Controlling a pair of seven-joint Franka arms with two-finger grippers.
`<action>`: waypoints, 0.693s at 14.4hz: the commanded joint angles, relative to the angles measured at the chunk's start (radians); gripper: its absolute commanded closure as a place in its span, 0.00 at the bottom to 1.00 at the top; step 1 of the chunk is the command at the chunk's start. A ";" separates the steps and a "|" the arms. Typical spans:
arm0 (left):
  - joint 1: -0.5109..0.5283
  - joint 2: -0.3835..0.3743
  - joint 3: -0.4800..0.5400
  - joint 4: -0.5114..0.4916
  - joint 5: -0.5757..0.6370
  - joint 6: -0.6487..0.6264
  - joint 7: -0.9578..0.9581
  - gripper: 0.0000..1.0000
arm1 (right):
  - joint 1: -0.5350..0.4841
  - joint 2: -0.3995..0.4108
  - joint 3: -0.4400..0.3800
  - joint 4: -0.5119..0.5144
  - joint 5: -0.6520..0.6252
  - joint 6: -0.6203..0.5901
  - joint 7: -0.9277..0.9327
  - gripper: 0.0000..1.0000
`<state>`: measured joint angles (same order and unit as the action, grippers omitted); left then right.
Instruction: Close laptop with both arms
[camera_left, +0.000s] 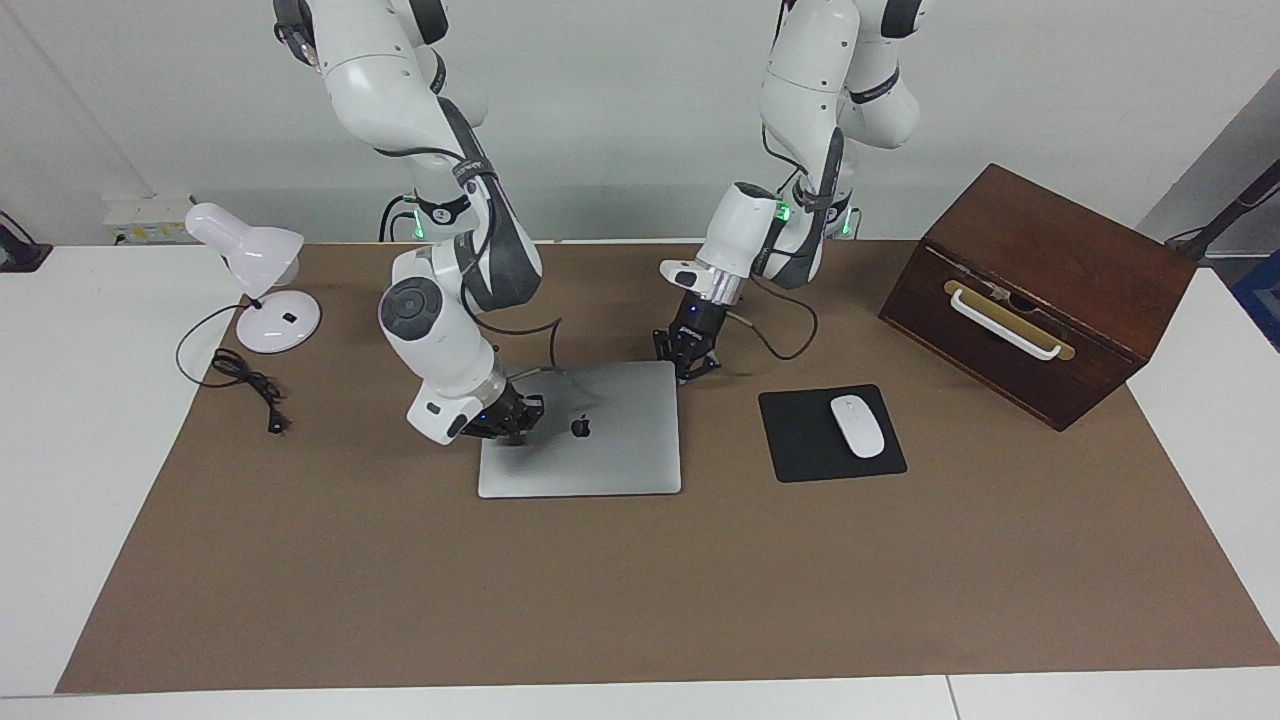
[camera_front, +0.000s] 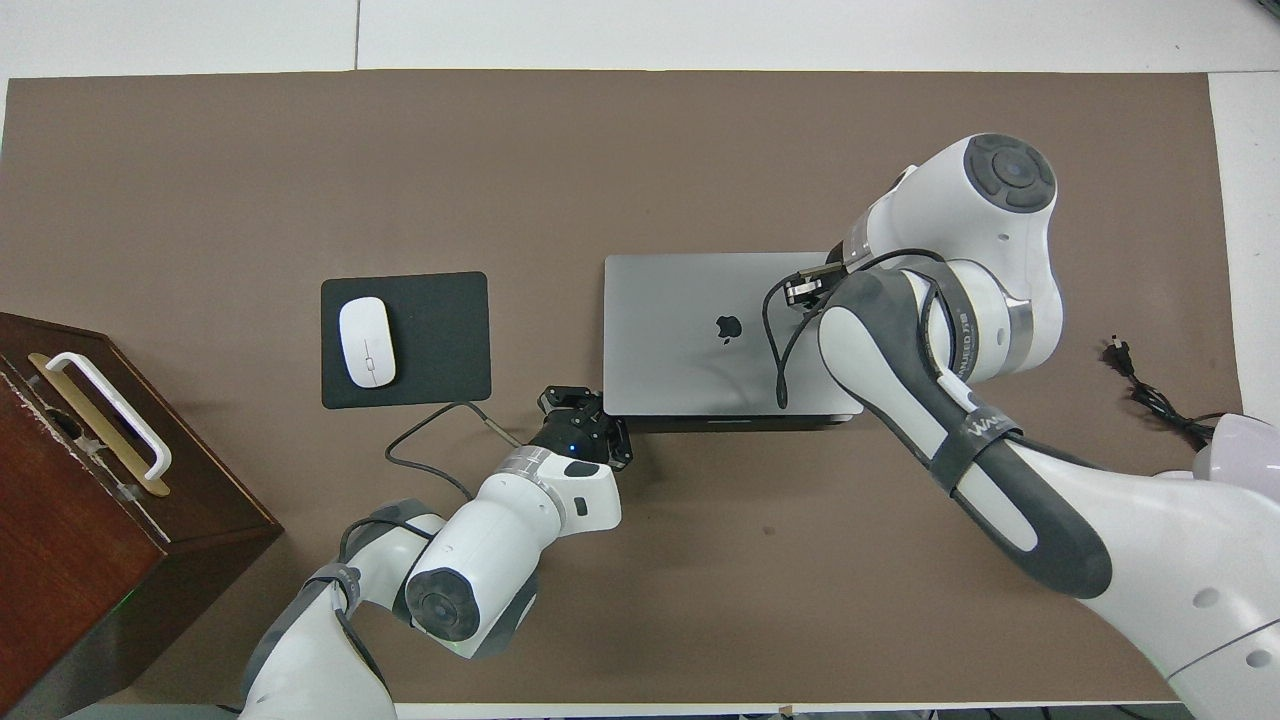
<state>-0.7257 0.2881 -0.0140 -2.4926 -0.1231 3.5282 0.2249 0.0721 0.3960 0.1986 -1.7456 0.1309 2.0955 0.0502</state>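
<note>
The silver-grey laptop lies in the middle of the brown mat with its lid down flat or nearly flat and the dark apple logo facing up. It also shows in the overhead view, with a thin dark strip along its edge nearest the robots. My right gripper moves low over the lid, near the laptop's edge toward the right arm's end. My left gripper is low at the laptop's corner nearest the robots, toward the left arm's end, beside the lid rather than on it.
A black mouse pad with a white mouse lies beside the laptop toward the left arm's end. A dark wooden box with a white handle stands past it. A white desk lamp and its cable are at the right arm's end.
</note>
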 joint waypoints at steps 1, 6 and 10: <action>0.008 0.077 0.017 -0.066 -0.007 -0.038 0.034 1.00 | -0.023 -0.015 -0.001 0.119 -0.013 -0.159 0.008 1.00; 0.008 0.077 0.016 -0.066 -0.007 -0.037 0.039 1.00 | -0.061 -0.094 -0.007 0.152 -0.039 -0.284 0.008 0.95; 0.008 0.075 0.016 -0.066 -0.007 -0.035 0.034 1.00 | -0.061 -0.137 -0.008 0.147 -0.074 -0.285 0.010 0.00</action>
<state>-0.7257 0.2881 -0.0141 -2.4926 -0.1230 3.5284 0.2316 0.0183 0.2885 0.1832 -1.5900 0.0838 1.8173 0.0502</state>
